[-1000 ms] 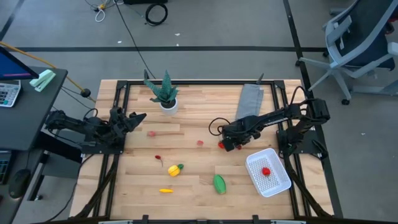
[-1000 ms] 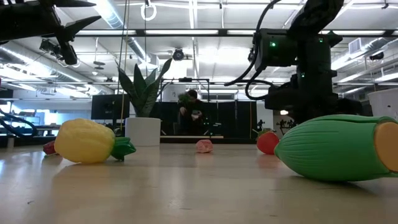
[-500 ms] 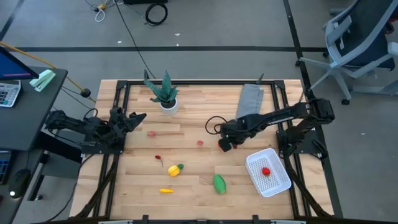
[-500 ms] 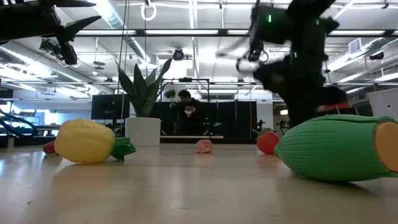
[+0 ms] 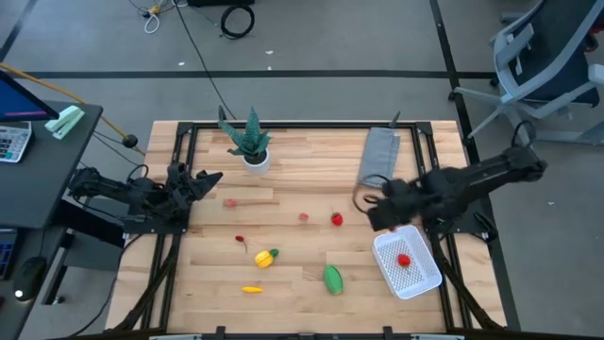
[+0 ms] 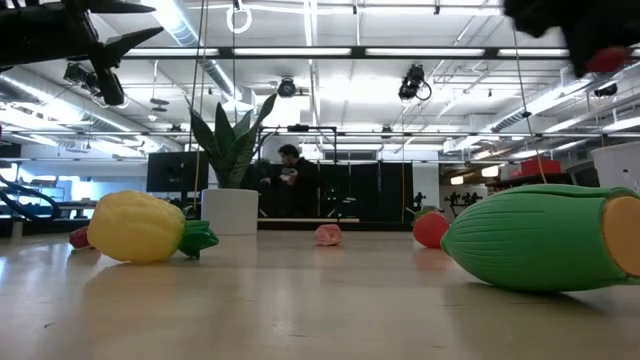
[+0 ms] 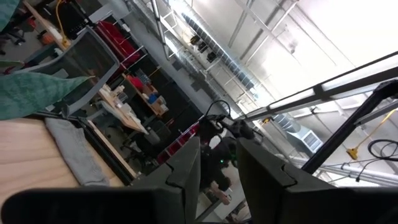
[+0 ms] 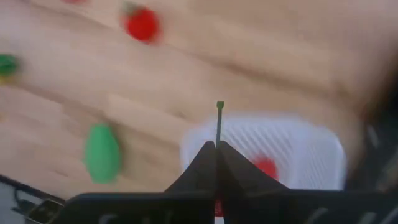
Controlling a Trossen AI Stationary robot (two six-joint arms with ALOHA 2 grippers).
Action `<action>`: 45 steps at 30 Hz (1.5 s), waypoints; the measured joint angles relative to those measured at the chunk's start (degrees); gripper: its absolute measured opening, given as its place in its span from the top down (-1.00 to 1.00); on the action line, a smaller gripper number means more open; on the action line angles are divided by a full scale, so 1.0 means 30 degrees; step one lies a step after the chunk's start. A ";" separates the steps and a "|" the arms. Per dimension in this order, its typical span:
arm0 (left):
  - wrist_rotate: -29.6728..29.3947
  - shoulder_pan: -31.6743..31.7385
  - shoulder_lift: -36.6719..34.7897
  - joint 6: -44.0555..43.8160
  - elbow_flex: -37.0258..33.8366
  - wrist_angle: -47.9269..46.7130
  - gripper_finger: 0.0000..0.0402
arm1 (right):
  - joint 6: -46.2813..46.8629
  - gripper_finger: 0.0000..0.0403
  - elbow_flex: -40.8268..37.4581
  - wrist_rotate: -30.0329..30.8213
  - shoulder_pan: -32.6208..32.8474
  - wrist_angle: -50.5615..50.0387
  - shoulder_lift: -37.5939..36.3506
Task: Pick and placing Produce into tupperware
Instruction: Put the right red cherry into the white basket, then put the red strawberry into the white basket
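Observation:
My right gripper [image 5: 382, 215] hangs high over the far left corner of the white tupperware [image 5: 382, 247], shut on a small red piece with a thin green-tipped stem [image 8: 219, 121]. One red piece [image 5: 404, 260] lies in the tupperware. A round red piece [image 5: 337, 219], a pink piece [image 5: 304, 216], a green oblong [image 5: 333, 279], a yellow piece with a green end [image 5: 267, 257] and a thin yellow-orange one [image 5: 252, 289] lie on the table. My left gripper [image 5: 212, 177] waits open at the table's left edge. My right gripper pinches the small piece between its two shut fingers, which point down. The thin stem [image 8: 219, 134] sticks out past the fingertips, and a bit of red [image 6: 603, 60] shows at the gripper's lower edge. The piece is lifted clear of the table.
A potted plant [image 5: 253, 146] stands at the far side and a folded grey cloth [image 5: 380, 156] lies far right. Another pink piece [image 5: 229, 200] and a tiny red one [image 5: 240, 240] lie left of the middle. A person [image 6: 290, 180] stands in the room behind.
My right gripper has risen from beside the round red piece at the table's middle and swung toward the right edge, ending above the tupperware's far left corner, with its wrist rolling. The round red piece stays where it was.

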 joint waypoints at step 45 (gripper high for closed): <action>0.0000 0.1494 0.0000 -0.0217 0.0000 -0.0599 0.45 | 0.6568 0.56 -0.5464 0.1276 0.4550 1.1979 -0.1845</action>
